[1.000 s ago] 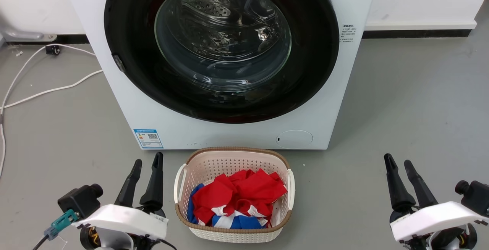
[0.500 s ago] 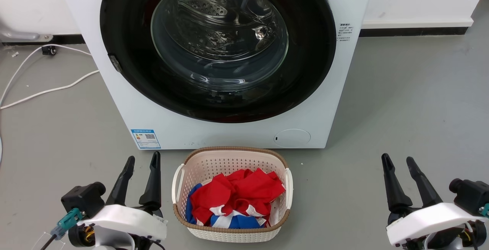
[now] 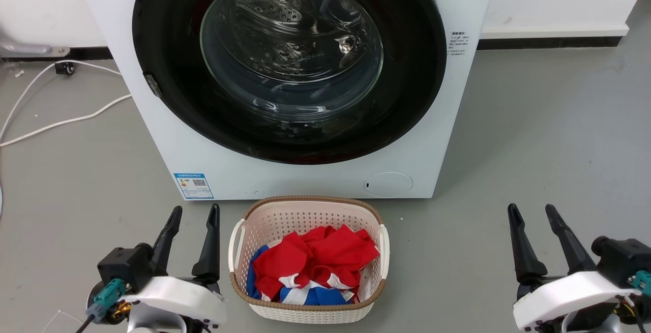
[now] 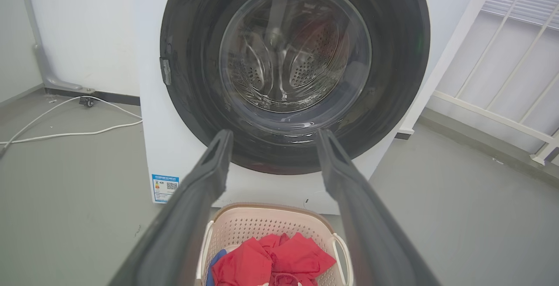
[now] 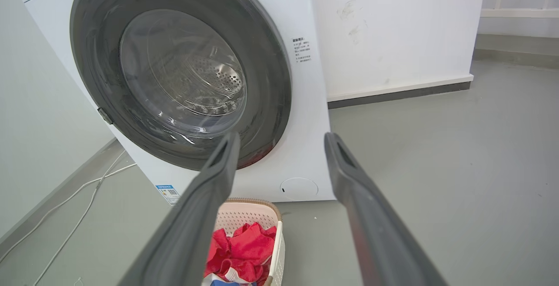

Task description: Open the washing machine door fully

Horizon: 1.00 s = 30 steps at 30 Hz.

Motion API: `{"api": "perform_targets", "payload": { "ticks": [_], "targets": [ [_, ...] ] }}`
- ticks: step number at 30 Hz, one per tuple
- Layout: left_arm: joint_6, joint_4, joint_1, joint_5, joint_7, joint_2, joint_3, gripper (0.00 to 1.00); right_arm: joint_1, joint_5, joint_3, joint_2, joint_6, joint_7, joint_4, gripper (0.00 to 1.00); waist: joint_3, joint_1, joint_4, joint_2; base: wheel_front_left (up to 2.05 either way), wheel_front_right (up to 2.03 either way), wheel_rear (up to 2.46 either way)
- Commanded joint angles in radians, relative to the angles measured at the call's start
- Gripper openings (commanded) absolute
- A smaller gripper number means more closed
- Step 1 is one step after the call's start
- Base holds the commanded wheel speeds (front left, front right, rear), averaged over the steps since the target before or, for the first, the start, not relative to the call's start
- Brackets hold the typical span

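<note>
1. Jaws first: both pairs stand parted and hold nothing. The left gripper (image 3: 196,209) is low at my left and the right gripper (image 3: 531,207) low at my right, fingers pointing up toward the machine.
2. Over the last second each pair has turned a little, and my left gripper has edged nearer the basket (image 3: 310,200). My head has shifted slightly too, so the machine's small slide across the head view is the camera's doing.
3. The washing machine door (image 3: 417,68) has not changed. It lies shut, flush against the washing machine (image 3: 305,180), straight ahead of me, with the steel drum showing through its glass bowl.
4. I read the turning as getting ready to grasp. The opening itself has not begun, and both grippers are well apart from the door.
5. A small grey fitting (image 3: 151,85) sits on the door's left rim. I cannot tell whether it is the hinge or the catch, and that decides which edge I must pull.
6. The basket, holding red and blue clothes (image 3: 315,256), stands just before the machine's foot, below the door. I judge that an arm reaching in should come from the side, not over it.
</note>
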Motion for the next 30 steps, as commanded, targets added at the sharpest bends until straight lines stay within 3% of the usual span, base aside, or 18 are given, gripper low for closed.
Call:
{"api": "perform_targets", "payload": {
  "ticks": [1,30],
  "targets": [
    [-0.002,-0.004,-0.014,0.026,-0.01,0.011,-0.003,1.0,0.007,-0.026,0.0,0.001,0.002,-0.002,-0.014,1.0,-0.001,0.0,0.0,0.0,0.0,0.0,0.0],
    [-0.008,0.054,-0.014,0.189,-0.07,0.001,0.003,1.0,0.026,-0.211,-0.008,0.003,0.002,-0.029,-0.023,1.0,-0.005,0.0,-0.011,0.0,0.0,0.0,0.0]
  ]
}}
